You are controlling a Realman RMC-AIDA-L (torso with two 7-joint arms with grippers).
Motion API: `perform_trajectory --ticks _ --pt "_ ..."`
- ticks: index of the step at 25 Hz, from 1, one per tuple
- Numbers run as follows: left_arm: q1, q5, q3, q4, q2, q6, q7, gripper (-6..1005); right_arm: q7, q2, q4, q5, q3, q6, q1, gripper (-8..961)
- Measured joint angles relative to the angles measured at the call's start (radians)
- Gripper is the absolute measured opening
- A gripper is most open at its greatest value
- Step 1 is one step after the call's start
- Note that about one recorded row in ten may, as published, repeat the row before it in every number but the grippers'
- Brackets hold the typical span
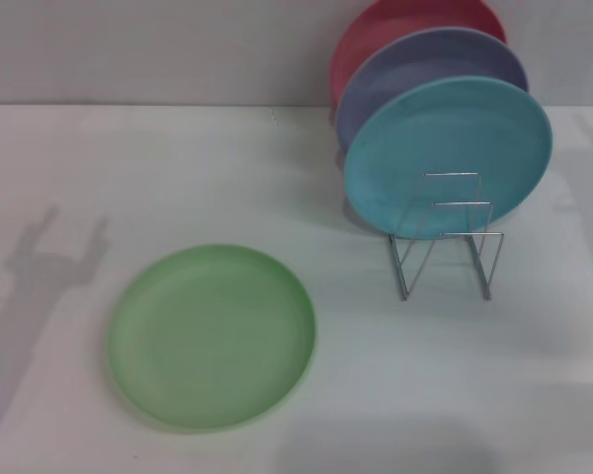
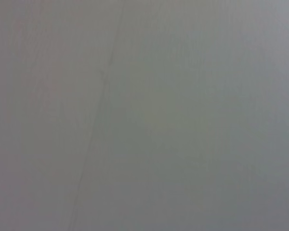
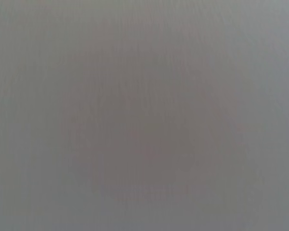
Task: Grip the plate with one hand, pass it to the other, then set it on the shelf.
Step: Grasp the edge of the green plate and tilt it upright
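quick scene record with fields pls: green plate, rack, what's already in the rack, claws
green plate: lying flat on the white table, nearer the robot's left, untouched
rack: silver wire rack on the robot's right, front loops free
in rack: blue plate in front, lavender plate behind it, pink plate at the back, all upright
claws: neither visible; a dark part sits at the head view's left edge

Open table (image 1: 178, 168) all round the light-green plate (image 1: 211, 337) (rack (image 1: 445, 242) of plates well apart, right).
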State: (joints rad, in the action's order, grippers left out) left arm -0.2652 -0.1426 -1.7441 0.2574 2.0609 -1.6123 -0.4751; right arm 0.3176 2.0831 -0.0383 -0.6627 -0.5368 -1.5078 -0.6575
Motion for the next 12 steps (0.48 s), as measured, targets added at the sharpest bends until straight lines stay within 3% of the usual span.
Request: perform_trajectory --ticks 4,5,6,7,8,9,10,11,12 --pt "0.000 0.005 0.000 0.000 -0.012 -0.001 -0.040 696 0.000 0.000 0.000 0.000 0.000 0.000 0.001 496" --pt "-0.003 0.033 0.001 0.005 -0.035 -0.002 -0.088 696 0.000 0.000 0.000 0.000 0.000 0.001 0.002 496" --pt "-0.003 0.033 0.001 0.005 -0.035 -0.002 -0.088 696 0.000 0.000 0.000 0.000 0.000 0.001 0.002 496" --pt "-0.009 0.076 0.002 0.010 -0.060 -0.003 -0.135 696 0.000 0.000 0.000 0.000 0.000 0.002 0.002 496" --pt "-0.025 0.152 0.011 0.022 -0.108 -0.002 -0.230 696 0.000 0.000 0.000 0.000 0.000 0.003 0.003 496" --pt "-0.025 0.152 0.011 0.022 -0.108 -0.002 -0.230 696 0.000 0.000 0.000 0.000 0.000 0.003 0.003 496" --pt "-0.042 0.216 0.030 0.028 -0.148 0.002 -0.331 696 0.000 0.000 0.001 0.000 0.000 0.003 0.004 496" --pt "-0.042 0.216 0.030 0.028 -0.148 0.002 -0.331 696 0.000 0.000 0.001 0.000 0.000 0.003 0.004 496" --pt "-0.052 0.257 0.052 0.030 -0.171 0.007 -0.395 696 0.000 0.000 0.001 0.000 0.000 0.003 0.004 496"
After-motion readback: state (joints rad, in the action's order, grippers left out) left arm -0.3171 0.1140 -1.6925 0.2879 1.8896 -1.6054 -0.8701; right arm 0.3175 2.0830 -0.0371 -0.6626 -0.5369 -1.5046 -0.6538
